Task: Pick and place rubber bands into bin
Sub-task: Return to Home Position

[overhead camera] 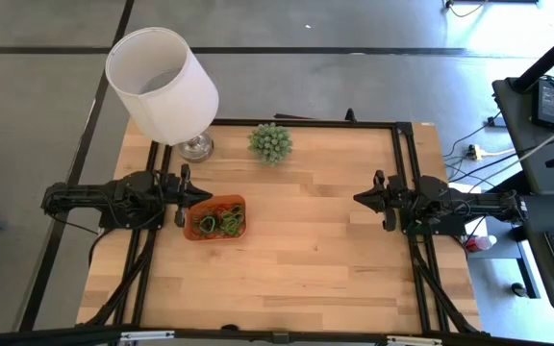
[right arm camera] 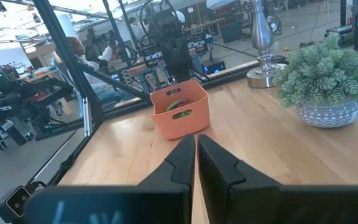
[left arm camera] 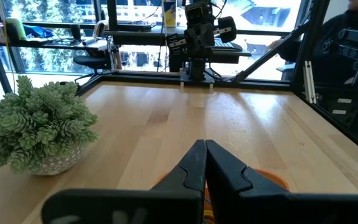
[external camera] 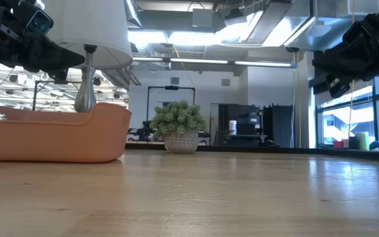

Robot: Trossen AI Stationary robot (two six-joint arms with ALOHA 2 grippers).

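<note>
The orange bin (overhead camera: 216, 218) stands on the table's left half, and several green and dark rubber bands (overhead camera: 221, 223) lie inside it; the right wrist view shows the bin (right arm camera: 180, 113) with bands (right arm camera: 178, 106) in it. My left gripper (overhead camera: 207, 195) hovers level just beyond the bin's far edge, shut, with nothing between its fingers. At the table's right side my right gripper (overhead camera: 359, 198) also hovers level and shut, holding nothing. Each wrist view shows its own fingertips closed together: the left (left arm camera: 204, 149), the right (right arm camera: 195, 142).
A white lampshade on a silver base (overhead camera: 164, 85) stands at the far left corner. A spiky green plant in a pot (overhead camera: 270, 142) sits at the far middle. Bare wood (overhead camera: 296, 259) spreads between the arms and toward the near edge. People sit beyond the table (right arm camera: 79, 46).
</note>
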